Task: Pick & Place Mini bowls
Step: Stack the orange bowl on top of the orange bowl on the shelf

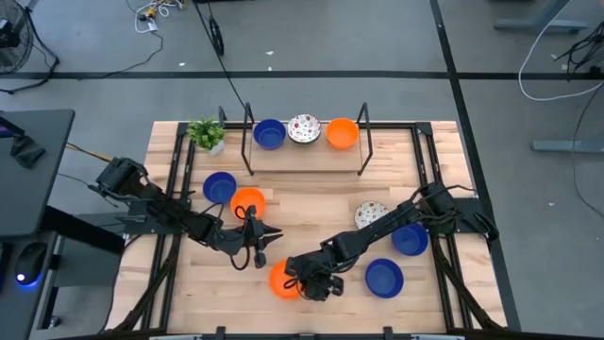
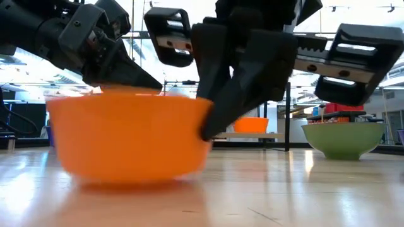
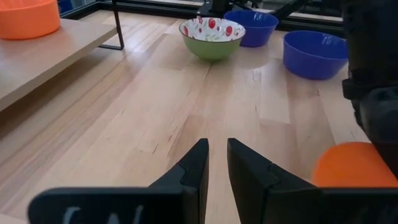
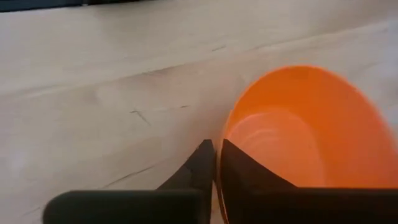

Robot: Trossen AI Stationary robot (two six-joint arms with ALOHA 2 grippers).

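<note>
An orange mini bowl (image 1: 280, 280) stands on the table near the front edge, and it fills the left of the low view (image 2: 126, 135). My right gripper (image 1: 298, 281) is shut on its rim. My left gripper (image 1: 267, 236) is slightly open and empty. It hovers just behind the bowl, pointing toward the table's right, with bare table past its fingers in the left wrist view (image 3: 216, 155). A second orange bowl (image 1: 248, 201) and a blue bowl (image 1: 220, 186) rest on the table behind my left arm. My right gripper pinches the orange bowl's rim (image 4: 222, 127) on the side toward the table's right. One finger is inside the bowl (image 4: 245, 174) and one outside (image 2: 221, 120). The fingers slant down from above and from the right. The bowl's base rests on the table.
A low shelf (image 1: 307, 151) at the back holds a blue, a speckled and an orange bowl. A small potted plant (image 1: 206, 133) stands at the back left. At the right, a speckled bowl with a green outside (image 1: 370, 214) and two blue bowls (image 1: 409, 239) (image 1: 384, 277) rest on the table.
</note>
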